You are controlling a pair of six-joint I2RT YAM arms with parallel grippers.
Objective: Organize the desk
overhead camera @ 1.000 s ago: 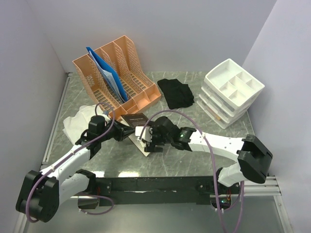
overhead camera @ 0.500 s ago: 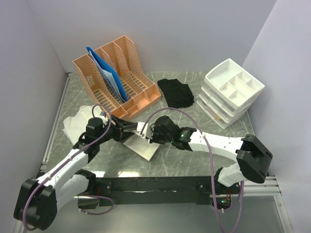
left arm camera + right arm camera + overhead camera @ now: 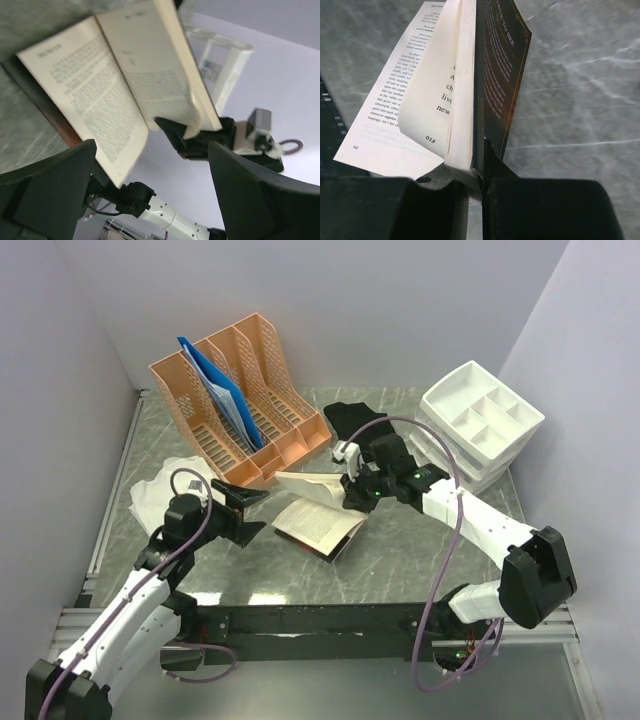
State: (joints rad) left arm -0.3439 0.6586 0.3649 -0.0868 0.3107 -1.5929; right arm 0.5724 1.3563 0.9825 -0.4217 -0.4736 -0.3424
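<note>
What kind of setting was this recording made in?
Probably a staged office desk inside a plain white-walled booth: a marble-patterned desk carries an orange file rack with a blue folder, a white drawer organizer and an open book.

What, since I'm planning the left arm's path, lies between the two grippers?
The open book, one half clamped in the right gripper, left gripper open; top view.

top external high above the near edge, looks down over the whole desk (image 3: 400, 550), left wrist low and close, tilted up at the open book (image 3: 100, 90), right wrist hard against the book's edge, facing down at the desk, book shared by all three
</note>
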